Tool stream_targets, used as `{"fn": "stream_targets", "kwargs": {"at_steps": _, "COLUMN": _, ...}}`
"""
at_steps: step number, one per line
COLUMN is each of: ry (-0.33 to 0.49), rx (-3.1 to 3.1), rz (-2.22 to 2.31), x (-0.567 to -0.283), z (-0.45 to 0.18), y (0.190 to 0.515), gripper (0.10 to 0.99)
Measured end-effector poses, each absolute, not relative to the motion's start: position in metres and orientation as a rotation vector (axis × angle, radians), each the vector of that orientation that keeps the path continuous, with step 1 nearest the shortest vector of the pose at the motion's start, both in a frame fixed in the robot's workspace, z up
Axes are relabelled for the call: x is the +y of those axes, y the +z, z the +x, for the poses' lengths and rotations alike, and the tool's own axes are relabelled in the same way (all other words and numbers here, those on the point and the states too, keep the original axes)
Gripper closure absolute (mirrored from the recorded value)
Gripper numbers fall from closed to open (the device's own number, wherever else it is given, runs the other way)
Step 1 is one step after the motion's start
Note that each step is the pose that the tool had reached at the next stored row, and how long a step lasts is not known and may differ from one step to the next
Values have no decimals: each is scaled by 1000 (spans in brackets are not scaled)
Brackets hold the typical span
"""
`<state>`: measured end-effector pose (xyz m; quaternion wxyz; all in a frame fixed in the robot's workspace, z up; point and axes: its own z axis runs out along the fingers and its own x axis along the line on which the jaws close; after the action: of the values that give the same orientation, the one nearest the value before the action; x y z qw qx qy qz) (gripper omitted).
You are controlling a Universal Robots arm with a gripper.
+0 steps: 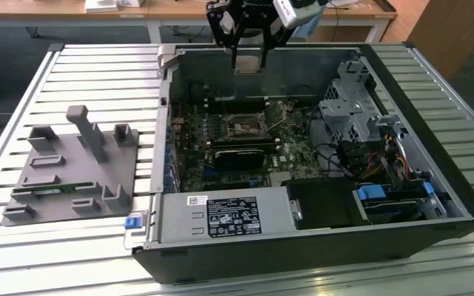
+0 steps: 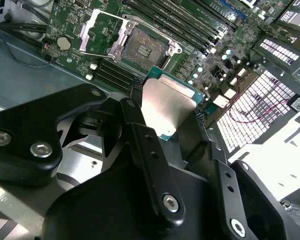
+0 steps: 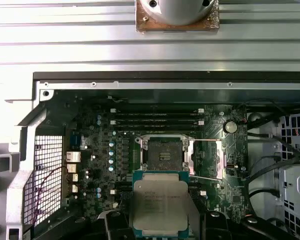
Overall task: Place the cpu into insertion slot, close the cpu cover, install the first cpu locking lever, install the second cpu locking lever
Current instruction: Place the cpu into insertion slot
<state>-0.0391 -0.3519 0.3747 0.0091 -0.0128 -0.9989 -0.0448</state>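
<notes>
Stood over a slatted metal table (image 1: 97, 74), wooden desk (image 1: 179, 9) behind. Pinched the cpu (image 3: 160, 202) in the gripper (image 2: 167, 100) — metal top up, seemingly level — above the insertion slot (image 3: 163, 154).

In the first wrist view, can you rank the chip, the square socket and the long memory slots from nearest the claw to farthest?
1. The cpu, held in the gripper.
2. The insertion slot, just beyond it, empty.
3. The memory slots, on the slot's far side.
</notes>
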Motion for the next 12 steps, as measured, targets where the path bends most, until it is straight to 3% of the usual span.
{"fn": "stream_targets", "kwargs": {"at_steps": 12, "ry": -141, "rx": -3120, "rz": -100, "x": -352, "z": -39, "y": 375, "gripper": 561}}
